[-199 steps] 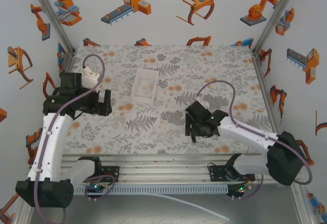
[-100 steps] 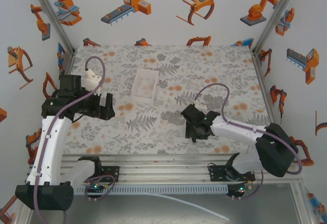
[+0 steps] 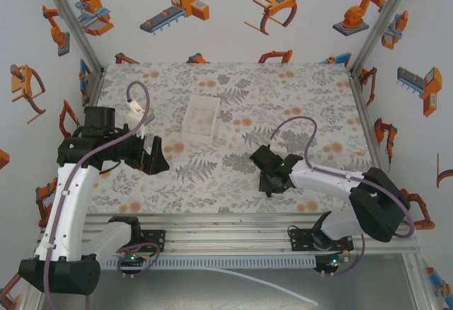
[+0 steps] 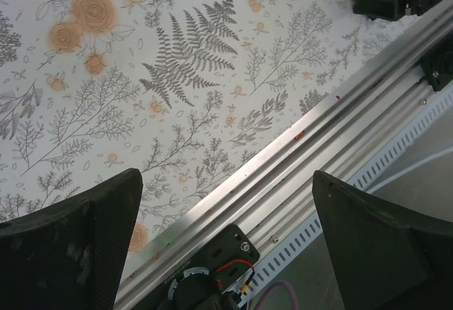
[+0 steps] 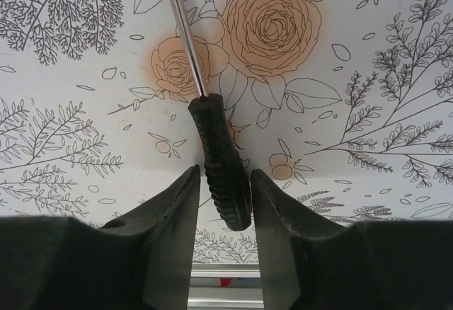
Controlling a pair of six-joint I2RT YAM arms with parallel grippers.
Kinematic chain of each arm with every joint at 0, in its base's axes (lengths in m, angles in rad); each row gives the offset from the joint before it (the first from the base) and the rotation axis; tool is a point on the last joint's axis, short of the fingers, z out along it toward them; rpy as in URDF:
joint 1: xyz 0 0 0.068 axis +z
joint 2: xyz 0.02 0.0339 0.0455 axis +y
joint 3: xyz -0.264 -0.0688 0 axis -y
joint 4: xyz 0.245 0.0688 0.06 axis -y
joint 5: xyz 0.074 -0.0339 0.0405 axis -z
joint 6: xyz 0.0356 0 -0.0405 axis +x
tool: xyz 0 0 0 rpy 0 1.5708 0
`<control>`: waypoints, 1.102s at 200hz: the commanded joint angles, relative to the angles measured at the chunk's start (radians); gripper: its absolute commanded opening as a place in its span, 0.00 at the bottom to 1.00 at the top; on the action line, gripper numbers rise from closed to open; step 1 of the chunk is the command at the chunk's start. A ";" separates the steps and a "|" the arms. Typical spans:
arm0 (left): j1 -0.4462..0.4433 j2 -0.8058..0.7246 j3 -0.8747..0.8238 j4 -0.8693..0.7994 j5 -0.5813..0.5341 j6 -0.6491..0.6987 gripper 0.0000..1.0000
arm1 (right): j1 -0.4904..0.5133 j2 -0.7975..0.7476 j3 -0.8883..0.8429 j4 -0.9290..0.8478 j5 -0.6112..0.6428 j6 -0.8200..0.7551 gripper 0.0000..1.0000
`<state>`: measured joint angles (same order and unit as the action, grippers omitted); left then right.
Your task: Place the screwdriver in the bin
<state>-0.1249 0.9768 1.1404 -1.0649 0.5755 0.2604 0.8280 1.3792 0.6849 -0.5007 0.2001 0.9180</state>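
Note:
The screwdriver lies on the flowered table, its black ribbed handle toward me and its thin shaft pointing away. My right gripper straddles the handle: the right finger touches it and a thin gap shows at the left finger. From above, my right gripper sits low over the table at centre right and covers the screwdriver. The white bin stands further back, left of centre, with nothing in it. My left gripper hangs wide open over the left side, nothing between its fingers.
The aluminium rail of the table's near edge runs under my left gripper, with an arm base below it. The right arm's purple cable loops above its wrist. Patterned walls close in the table on three sides.
My right gripper has slid a little left and narrowed around the screwdriver handle. My left gripper has swung right and toward the near edge.

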 commanded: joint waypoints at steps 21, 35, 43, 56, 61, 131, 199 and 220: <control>-0.008 0.003 -0.008 -0.019 0.035 0.034 0.97 | 0.008 0.017 -0.011 -0.006 0.011 0.015 0.28; -0.008 -0.002 -0.015 -0.012 0.026 0.031 0.97 | 0.008 0.014 -0.002 -0.015 0.012 0.011 0.24; -0.010 -0.006 -0.020 -0.007 0.019 0.028 0.97 | 0.008 0.012 0.003 -0.020 0.011 0.005 0.22; -0.010 -0.013 -0.026 0.003 0.003 0.024 0.97 | 0.008 0.012 0.014 -0.031 0.010 -0.006 0.19; -0.010 -0.017 -0.029 0.007 -0.002 0.022 0.97 | 0.007 0.012 0.017 -0.035 0.009 -0.008 0.19; -0.010 -0.036 -0.056 0.041 -0.054 0.012 0.97 | 0.024 -0.006 0.145 -0.129 0.012 -0.064 0.19; -0.010 -0.046 -0.091 0.160 -0.257 -0.080 0.97 | 0.047 0.035 0.408 -0.260 0.026 -0.156 0.19; -0.009 -0.036 -0.084 0.184 -0.312 -0.097 0.97 | 0.047 0.087 0.512 -0.290 0.007 -0.195 0.19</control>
<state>-0.1307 0.9463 1.0573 -0.9409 0.3618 0.2077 0.8677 1.4155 1.0908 -0.7231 0.2028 0.7876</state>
